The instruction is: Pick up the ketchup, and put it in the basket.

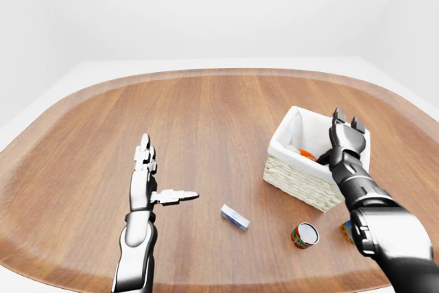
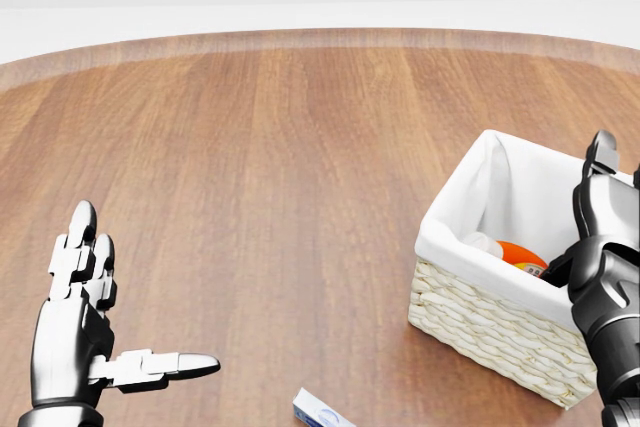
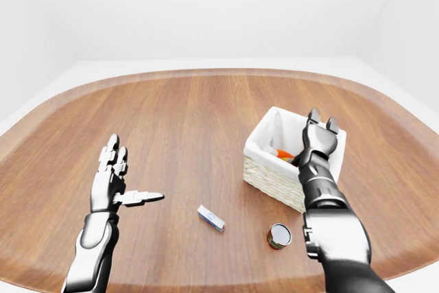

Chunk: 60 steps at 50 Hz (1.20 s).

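The ketchup (image 2: 517,255), an orange-red bottle with a white cap, lies on its side inside the wicker basket (image 2: 490,332), which has a white cloth lining and stands at the right of the table. My right hand (image 2: 603,175) is open and empty, fingers pointing up, over the basket's right rim just beside the bottle. My left hand (image 2: 120,307) is open and empty, thumb stretched to the right, hovering over bare wood at the lower left.
A small white and blue box (image 1: 235,217) lies below and left of the basket. A red and green can (image 1: 304,235) stands upright below the basket. A small orange thing (image 1: 347,230) is partly hidden by my right arm. The round wooden table (image 1: 206,114) fills the view.
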### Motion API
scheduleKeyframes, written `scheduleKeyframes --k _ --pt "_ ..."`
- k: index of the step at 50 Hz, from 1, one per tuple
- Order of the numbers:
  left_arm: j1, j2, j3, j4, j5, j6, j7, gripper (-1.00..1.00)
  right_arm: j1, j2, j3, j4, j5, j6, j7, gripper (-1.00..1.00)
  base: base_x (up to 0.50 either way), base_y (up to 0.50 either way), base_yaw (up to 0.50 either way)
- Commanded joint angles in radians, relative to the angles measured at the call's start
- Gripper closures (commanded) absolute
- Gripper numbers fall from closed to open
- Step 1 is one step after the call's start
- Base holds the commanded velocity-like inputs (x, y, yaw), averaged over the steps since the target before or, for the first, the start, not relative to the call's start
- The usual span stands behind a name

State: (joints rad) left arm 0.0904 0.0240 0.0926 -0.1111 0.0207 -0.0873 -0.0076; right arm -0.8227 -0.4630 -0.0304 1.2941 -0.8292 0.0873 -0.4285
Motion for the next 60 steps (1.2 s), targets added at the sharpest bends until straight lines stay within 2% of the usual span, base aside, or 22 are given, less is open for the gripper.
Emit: scheduleKeyframes --k 1,20,22,32,33,48,51,56,58,60 --pt "-0.001 0.000 0.000 0.000 -0.001 0.000 -0.001 -1.00 0.000 0.003 0.002 0.000 -0.005 0.000 -0.004 -1.00 0.00 0.00 0.00" --pt "-0.003 0.001 0.003 -0.001 -0.003 0.000 -0.002 -1.00 -0.029 -0.024 -0.008 -0.017 -0.002 0.000 0.014 -1.00 0.00 0.00 0.00" --pt "-0.005 0.001 0.003 0.003 -0.002 0.000 -0.001 -1.00 -0.064 -0.064 -0.022 -0.029 0.005 0.000 0.032 -1.00 0.00 0.00 0.00" --pt "-0.007 0.002 0.004 0.006 -0.002 0.000 0.000 -1.00 -0.087 -0.096 -0.031 -0.042 0.013 0.000 0.051 -1.00 0.00 0.00 0.00" --pt "-0.006 0.002 0.003 0.003 -0.002 0.000 0.000 -1.00 -0.092 -0.126 -0.039 -0.072 0.015 0.000 0.069 -1.00 0.00 0.00 0.00" --pt "0.007 -0.001 0.003 -0.020 -0.002 0.000 -0.003 -1.00 -0.078 -0.178 -0.071 -0.214 0.000 0.000 0.143 -1.00 0.00 0.00 0.00" --pt "0.008 -0.001 0.001 -0.020 0.000 0.000 -0.003 -1.00 -0.023 -0.206 -0.098 -0.442 -0.034 0.000 0.242 -1.00 0.00 0.00 0.00" --pt "0.009 -0.002 0.001 -0.019 0.000 0.000 -0.004 -1.00 0.057 -0.205 -0.145 -0.691 -0.109 0.000 0.359 -1.00 0.00 0.00 0.00" --pt "0.009 -0.001 0.002 -0.018 0.000 0.000 -0.004 -1.00 0.070 -0.200 -0.159 -0.730 -0.122 0.000 0.379 -1.00 0.00 0.00 0.00" --pt "0.010 -0.002 0.002 -0.020 -0.001 0.000 -0.004 -1.00 0.122 -0.202 -0.187 -0.915 -0.156 0.000 0.472 -1.00 0.00 0.00 0.00"
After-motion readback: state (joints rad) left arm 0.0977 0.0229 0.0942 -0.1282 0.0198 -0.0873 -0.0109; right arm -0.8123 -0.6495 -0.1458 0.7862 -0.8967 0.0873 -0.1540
